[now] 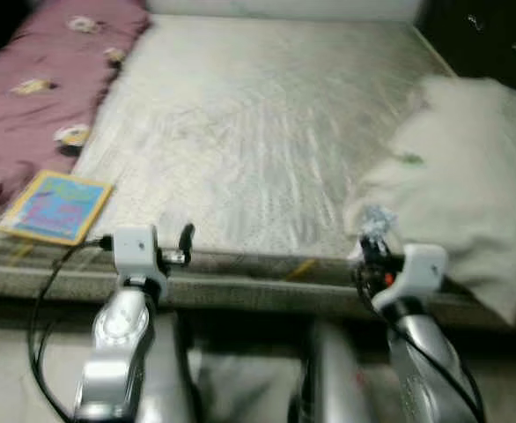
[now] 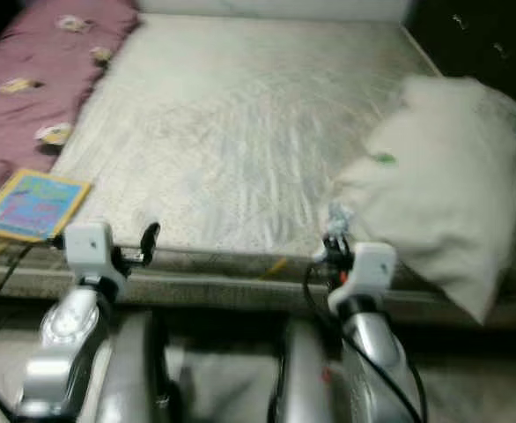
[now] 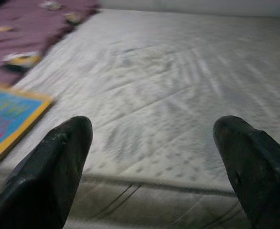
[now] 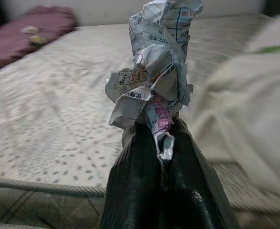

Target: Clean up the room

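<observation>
head eyes looking down at mattress point(image 1: 258, 132), wrist views skimming it

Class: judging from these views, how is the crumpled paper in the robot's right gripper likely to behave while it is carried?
The crumpled paper is probably very light: it stands upright from a pinch at its base by the right gripper. Its creased folds suggest it crushes easily. Held only by that lower tail, it might slip out if jolted.

A bare white mattress point(image 1: 258, 132) fills the view, a maroon patterned blanket point(image 1: 38, 88) bunched along its left side. A blue book with a yellow border point(image 1: 55, 207) lies at the near left corner. A white pillow point(image 1: 465, 185) rests at the right edge. The left gripper point(image 1: 184, 240) hovers at the mattress's near edge; the right gripper point(image 1: 372, 236) pinches crumpled paper point(image 1: 377, 218) just beside the pillow.
</observation>
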{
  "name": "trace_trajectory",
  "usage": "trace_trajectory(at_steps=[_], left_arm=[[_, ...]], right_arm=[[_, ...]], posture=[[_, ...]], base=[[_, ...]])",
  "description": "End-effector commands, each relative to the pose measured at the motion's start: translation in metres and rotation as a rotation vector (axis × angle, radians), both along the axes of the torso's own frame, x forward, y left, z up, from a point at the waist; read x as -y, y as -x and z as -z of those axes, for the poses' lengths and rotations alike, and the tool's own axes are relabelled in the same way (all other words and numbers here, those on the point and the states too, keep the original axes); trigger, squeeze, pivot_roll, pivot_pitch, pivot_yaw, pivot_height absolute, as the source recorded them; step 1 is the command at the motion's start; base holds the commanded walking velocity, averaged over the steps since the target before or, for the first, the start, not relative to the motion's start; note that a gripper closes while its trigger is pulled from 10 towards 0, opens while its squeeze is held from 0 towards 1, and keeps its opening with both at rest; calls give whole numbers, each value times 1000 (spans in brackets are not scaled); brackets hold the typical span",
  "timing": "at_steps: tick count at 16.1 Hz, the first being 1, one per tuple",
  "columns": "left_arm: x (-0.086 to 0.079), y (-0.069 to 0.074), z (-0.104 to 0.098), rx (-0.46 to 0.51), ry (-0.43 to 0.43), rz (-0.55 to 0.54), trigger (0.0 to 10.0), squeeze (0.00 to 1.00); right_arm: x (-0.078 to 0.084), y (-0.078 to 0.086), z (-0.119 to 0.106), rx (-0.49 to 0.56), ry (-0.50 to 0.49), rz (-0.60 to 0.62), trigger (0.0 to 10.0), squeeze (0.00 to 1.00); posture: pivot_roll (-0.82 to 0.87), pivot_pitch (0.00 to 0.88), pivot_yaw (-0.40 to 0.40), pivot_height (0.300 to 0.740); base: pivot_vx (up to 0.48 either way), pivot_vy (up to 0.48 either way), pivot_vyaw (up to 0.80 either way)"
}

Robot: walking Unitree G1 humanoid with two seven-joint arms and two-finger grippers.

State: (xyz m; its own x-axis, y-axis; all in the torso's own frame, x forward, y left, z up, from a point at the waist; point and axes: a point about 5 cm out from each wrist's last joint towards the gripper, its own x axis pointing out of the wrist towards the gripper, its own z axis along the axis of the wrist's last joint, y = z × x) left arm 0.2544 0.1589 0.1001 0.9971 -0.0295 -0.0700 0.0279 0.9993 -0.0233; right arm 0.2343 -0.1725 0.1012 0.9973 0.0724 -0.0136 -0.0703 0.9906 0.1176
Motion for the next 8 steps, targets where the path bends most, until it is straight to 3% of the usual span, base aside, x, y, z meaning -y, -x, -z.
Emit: trace_trajectory(at_steps=[1, 3, 8], left_arm=[[-2, 8, 10, -48, 2, 6, 10000, 0], [-4, 17, 14, -69, -2, 2, 10000, 0], [-5, 16, 9, -60, -2, -10, 10000, 0]], right_arm=[[-2, 2, -3, -4, -14, -5, 10000, 0], [-2, 4, -7, -19, -32, 5, 10000, 0], [-5, -7, -17, -24, -43, -10, 10000, 0]], posture=[[-65, 54, -8, 542], [-55, 78, -13, 570], [-37, 94, -25, 638]], base=[[0, 0, 0], [0, 0, 0], [0, 0, 0]])
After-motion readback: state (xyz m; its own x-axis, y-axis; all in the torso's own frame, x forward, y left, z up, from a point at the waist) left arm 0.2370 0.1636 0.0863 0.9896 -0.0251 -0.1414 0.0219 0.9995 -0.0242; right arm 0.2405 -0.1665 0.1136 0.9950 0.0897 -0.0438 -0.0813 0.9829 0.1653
